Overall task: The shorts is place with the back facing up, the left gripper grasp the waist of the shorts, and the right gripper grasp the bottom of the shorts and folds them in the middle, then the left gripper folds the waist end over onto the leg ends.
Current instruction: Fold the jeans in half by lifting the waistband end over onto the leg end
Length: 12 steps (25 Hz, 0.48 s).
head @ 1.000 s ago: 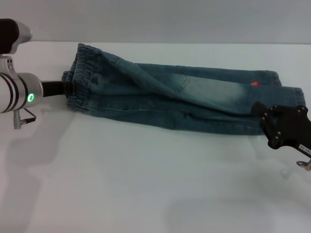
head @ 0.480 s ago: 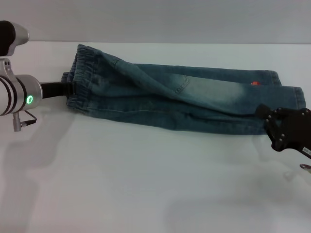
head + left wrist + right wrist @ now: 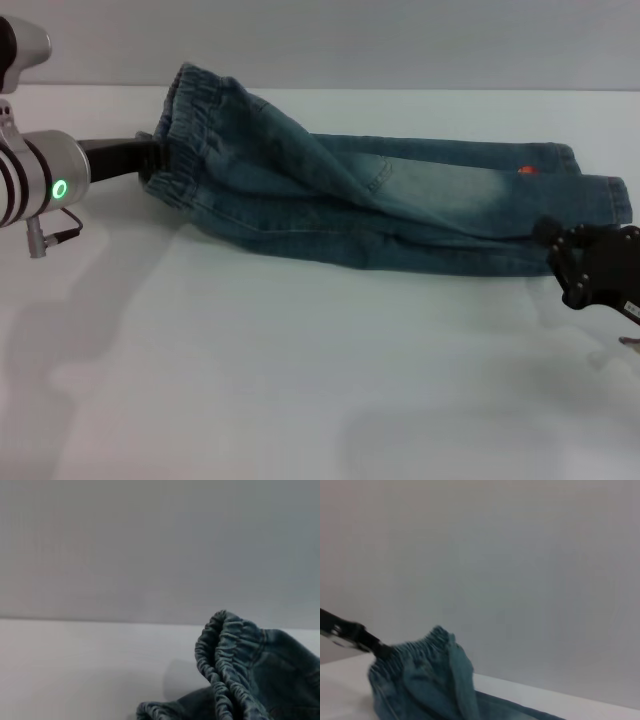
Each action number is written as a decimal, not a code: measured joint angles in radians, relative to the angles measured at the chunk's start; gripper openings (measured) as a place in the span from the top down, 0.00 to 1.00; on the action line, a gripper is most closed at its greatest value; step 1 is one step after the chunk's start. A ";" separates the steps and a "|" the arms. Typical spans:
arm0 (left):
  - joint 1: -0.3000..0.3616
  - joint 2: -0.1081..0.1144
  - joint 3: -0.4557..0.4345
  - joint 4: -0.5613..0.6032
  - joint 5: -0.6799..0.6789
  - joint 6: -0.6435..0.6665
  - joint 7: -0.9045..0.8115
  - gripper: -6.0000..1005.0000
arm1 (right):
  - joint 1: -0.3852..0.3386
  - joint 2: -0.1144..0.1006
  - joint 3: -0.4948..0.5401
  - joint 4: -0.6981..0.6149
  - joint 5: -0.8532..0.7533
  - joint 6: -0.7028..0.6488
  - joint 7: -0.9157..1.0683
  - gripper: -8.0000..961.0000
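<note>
The shorts (image 3: 380,205), blue denim folded lengthwise, stretch across the white table from left to right. My left gripper (image 3: 148,158) is shut on the elastic waistband (image 3: 178,130) and holds that end raised off the table. In the left wrist view the gathered waistband (image 3: 227,665) stands up in a fold. The right wrist view shows the lifted waist end (image 3: 422,672) with the left gripper (image 3: 382,650) pinching it. My right gripper (image 3: 548,238) sits at the right, at the lower corner of the leg ends (image 3: 595,195).
The white table (image 3: 300,380) spreads wide in front of the shorts. A grey wall (image 3: 350,40) rises behind the table's far edge. A small red mark (image 3: 524,171) shows on the denim near the leg ends.
The left gripper has lifted the waistband up and a little to the right. The right gripper has moved only slightly rightward and down, still at the leg ends.
</note>
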State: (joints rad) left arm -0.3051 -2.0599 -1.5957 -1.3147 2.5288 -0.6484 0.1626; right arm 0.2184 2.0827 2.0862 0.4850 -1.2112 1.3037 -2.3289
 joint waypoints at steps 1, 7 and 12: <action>0.007 0.000 0.003 -0.014 -0.004 -0.001 0.000 0.89 | 0.002 0.001 0.000 0.000 0.003 -0.012 0.000 0.99; 0.046 0.002 0.020 -0.141 -0.020 -0.038 0.000 0.89 | 0.035 0.002 -0.010 -0.024 0.038 -0.089 -0.009 0.99; 0.071 0.001 0.038 -0.241 -0.021 -0.066 0.000 0.89 | 0.058 0.002 -0.005 -0.032 0.062 -0.120 -0.033 0.99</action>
State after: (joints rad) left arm -0.2344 -2.0591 -1.5574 -1.5553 2.5079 -0.7142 0.1626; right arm 0.2767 2.0849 2.0808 0.4527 -1.1490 1.1833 -2.3617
